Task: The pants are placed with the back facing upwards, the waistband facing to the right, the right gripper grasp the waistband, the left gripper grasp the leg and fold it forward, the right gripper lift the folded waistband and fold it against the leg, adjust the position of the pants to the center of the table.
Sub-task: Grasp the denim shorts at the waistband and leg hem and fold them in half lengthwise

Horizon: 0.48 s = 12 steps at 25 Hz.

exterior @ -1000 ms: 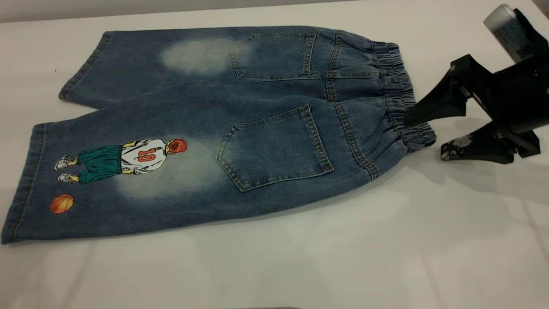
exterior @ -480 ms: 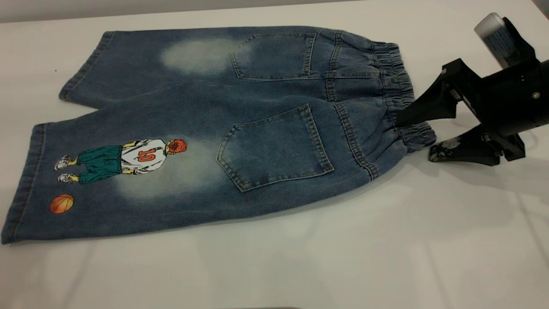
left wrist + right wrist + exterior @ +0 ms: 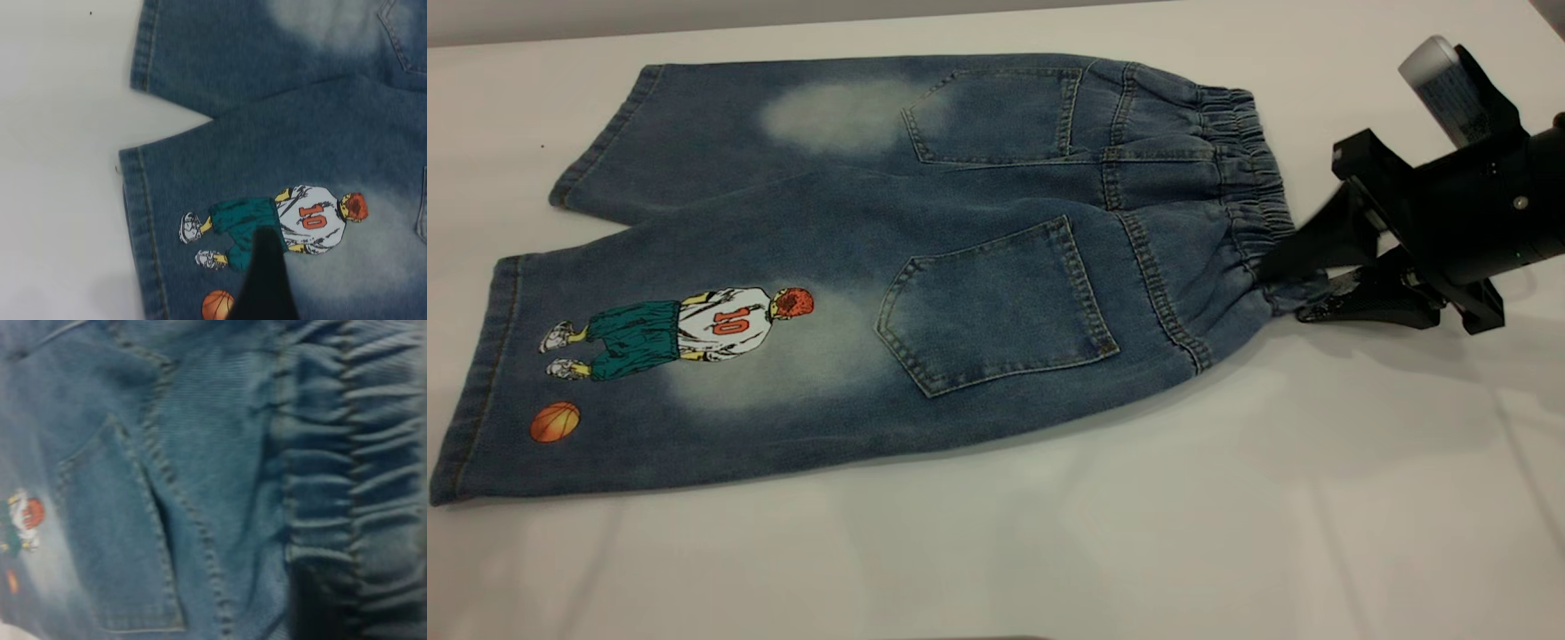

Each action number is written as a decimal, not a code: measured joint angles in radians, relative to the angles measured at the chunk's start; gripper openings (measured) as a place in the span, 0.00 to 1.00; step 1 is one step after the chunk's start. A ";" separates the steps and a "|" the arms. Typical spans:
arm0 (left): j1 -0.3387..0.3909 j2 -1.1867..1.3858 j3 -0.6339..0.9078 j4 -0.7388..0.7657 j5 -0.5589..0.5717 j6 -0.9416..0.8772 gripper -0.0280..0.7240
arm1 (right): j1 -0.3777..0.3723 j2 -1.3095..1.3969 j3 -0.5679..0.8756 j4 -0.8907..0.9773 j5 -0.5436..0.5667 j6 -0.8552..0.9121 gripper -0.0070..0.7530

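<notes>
Blue denim pants [image 3: 925, 231] lie flat on the white table [image 3: 1138, 533], back pockets up, with the elastic waistband [image 3: 1249, 169] at the right and both legs pointing left. The near leg [image 3: 649, 382] carries a basketball-player print [image 3: 694, 327] and a small orange ball [image 3: 555, 421]. My right gripper [image 3: 1288, 286] is closing on the waistband's near corner, one finger above the cloth and one below. Up close, the right wrist view shows the gathered waistband [image 3: 360, 473] and a back pocket [image 3: 113, 553]. Over the printed leg [image 3: 220, 173] hangs a dark part of my left gripper [image 3: 263, 280], near the hem.
Bare white table surrounds the pants, with wide room in front of them and to the right. The far leg's hem [image 3: 596, 151] lies near the back left. The left arm is out of the exterior view.
The right gripper slid left onto the waistband's near corner and its fingers came closer together, from wide open to about half open, still closing on the cloth. The pants have not moved.
</notes>
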 joint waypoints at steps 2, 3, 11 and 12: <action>0.000 0.000 0.000 0.000 0.021 0.000 0.75 | 0.000 0.001 0.000 -0.004 -0.012 0.000 0.17; 0.000 0.000 0.000 0.000 0.035 -0.006 0.75 | 0.000 0.001 0.000 -0.005 -0.013 0.000 0.12; 0.000 0.068 0.000 0.028 0.155 -0.038 0.75 | 0.000 -0.037 0.000 -0.037 -0.012 0.000 0.06; 0.000 0.092 0.000 0.043 0.170 -0.052 0.75 | 0.000 -0.040 0.000 -0.040 -0.012 0.000 0.06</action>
